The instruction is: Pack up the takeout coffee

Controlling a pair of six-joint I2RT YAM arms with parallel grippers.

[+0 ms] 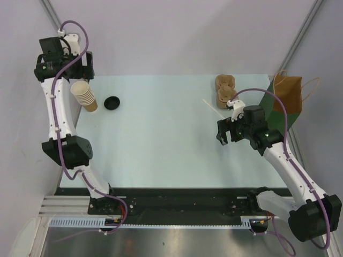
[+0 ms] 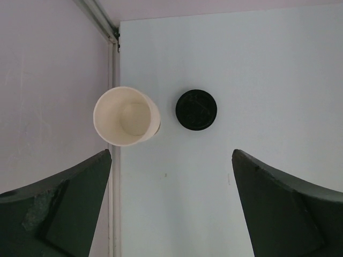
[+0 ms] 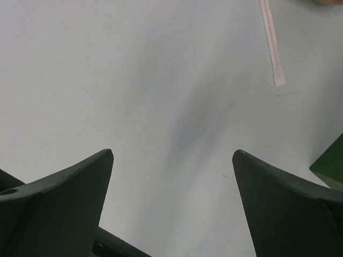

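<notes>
The pale surface (image 1: 161, 139) runs wide, with a stack of pale cups (image 1: 86, 97) at its far left edge. The left arm (image 1: 56, 112) rears up tall at that edge, its wrist bent over so the left pincer (image 2: 171, 160) looks down at a slant on the stack, jaws spread wide and holding nothing. The right arm (image 1: 289, 160) leans low over the surface, well across from the stack; the right pincer (image 3: 172, 155) gapes just as wide over bare surface, empty too. A green paper bag (image 1: 288, 95) with a brown inside stands at the back right corner, across from the stack. Of the takeout coffee (image 1: 112, 103) only a round black lid shows, just right of the stack, not touching it; I cannot tell whether a cup sits beneath.
</notes>
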